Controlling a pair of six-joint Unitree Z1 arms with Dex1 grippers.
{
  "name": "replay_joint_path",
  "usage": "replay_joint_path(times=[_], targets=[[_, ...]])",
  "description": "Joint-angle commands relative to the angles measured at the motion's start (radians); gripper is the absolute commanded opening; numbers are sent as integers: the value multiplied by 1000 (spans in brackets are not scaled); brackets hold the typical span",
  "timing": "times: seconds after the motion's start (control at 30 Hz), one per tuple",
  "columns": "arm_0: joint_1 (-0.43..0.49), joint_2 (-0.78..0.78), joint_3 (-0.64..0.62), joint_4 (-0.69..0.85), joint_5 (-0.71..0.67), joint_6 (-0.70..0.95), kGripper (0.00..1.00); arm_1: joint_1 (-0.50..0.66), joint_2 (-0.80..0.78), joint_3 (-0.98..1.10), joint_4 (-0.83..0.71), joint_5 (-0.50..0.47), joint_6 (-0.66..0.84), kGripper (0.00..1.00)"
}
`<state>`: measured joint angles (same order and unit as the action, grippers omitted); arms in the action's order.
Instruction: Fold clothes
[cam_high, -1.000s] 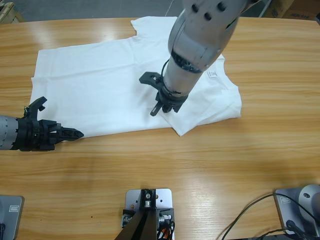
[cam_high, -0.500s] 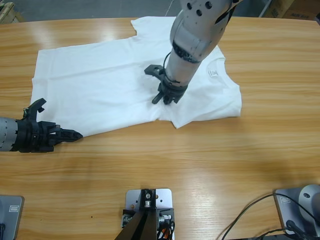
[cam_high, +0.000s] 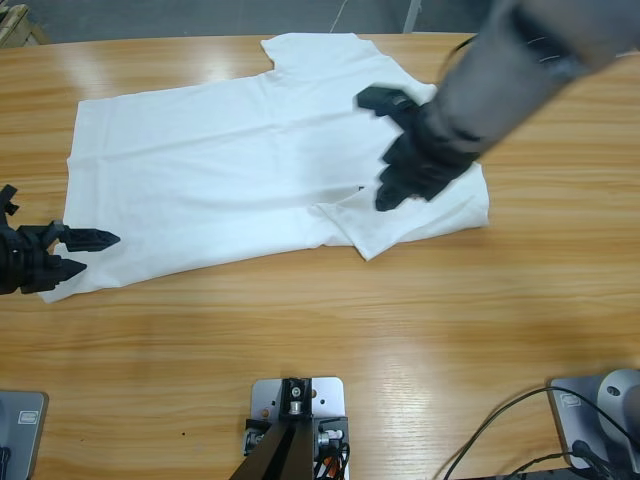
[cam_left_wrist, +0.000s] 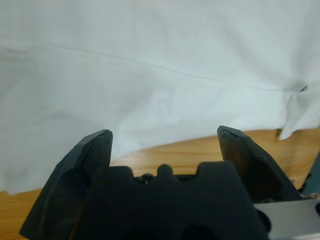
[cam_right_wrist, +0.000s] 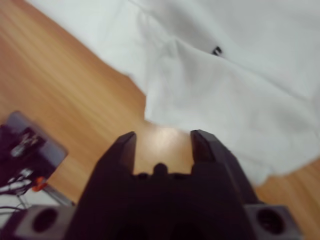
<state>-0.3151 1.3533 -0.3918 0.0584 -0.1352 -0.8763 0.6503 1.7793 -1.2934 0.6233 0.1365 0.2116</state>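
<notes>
the t-shirt (cam_high: 230, 170) lies spread across the far half of the tabletop (cam_high: 400, 340), one corner folded over at its near right edge. our left hand (cam_high: 85, 252) sits at the near left hem with jaws apart and empty, while our right hand (cam_high: 405, 185) hovers above the folded corner, jaws also apart and holding nothing. we judge the fold goes best if each hand pinches only an edge layer, low and square, lifting evenly.

The white T-shirt (cam_high: 220, 180) lies flat on the wooden table (cam_high: 400, 330), near the far edge. Its right end is folded over in a loose flap. Small dark letters peek out there.
</notes>
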Motion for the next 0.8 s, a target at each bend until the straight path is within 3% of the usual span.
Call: replay_joint_path(times=[0.03, 0.13, 0.27, 0.43, 0.57, 0.67, 0.8], targets=[[17, -17, -92, 60, 11, 172, 812, -129, -108, 165, -39, -68, 120, 941], [12, 13, -221, 178, 16, 264, 874, -170, -74, 91, 0, -66, 126, 954], [-68, 89, -298, 241, 52, 275, 949, -182, 25, -12, 48, -73, 120, 966], [-151, 111, -296, 296, 155, 259, 950, -232, 106, -50, 62, -30, 127, 973], [-157, 189, -372, 305, 214, 344, 950, -291, 242, -219, 128, 31, 11, 968], [-157, 304, -446, 300, 225, 343, 953, -285, 347, -348, 171, 33, -78, 968], [-157, 413, -484, 298, 230, 288, 954, -289, 433, -394, 197, 42, -92, 968]])
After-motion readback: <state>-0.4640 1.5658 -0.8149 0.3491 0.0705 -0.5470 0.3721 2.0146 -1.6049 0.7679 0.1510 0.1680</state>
